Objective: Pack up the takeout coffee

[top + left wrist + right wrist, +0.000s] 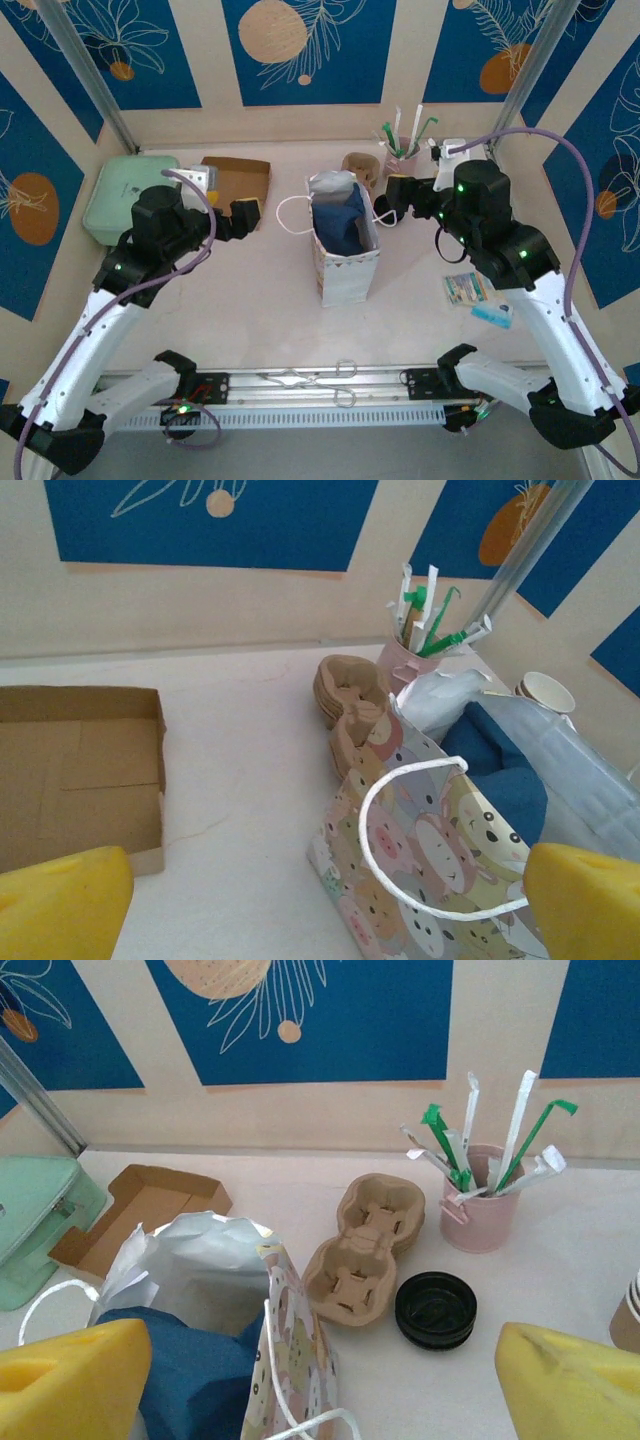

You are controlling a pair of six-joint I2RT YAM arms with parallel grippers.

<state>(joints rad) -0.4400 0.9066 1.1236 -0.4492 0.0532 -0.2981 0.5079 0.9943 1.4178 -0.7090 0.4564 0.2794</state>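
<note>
Glossy black plastic lid (435,1309), rough matt pulp carrier (365,1250), seemingly smooth paper bag (430,840).

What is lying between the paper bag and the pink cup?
The brown pulp carriers, with a black lid just nearer the camera. The right wrist view shows it.

Cream-coloured walls (300,122) close in on three sides, carrying deep blue panels (300,50) drawn with white leaf outlines and orange discs. Slanted silver metal posts (88,75) stand at the back corners. Below lies a pale pinkish-beige tabletop (250,320), evenly lit with soft shadows. A silver aluminium rail (250,392) runs along its near edge.
</note>
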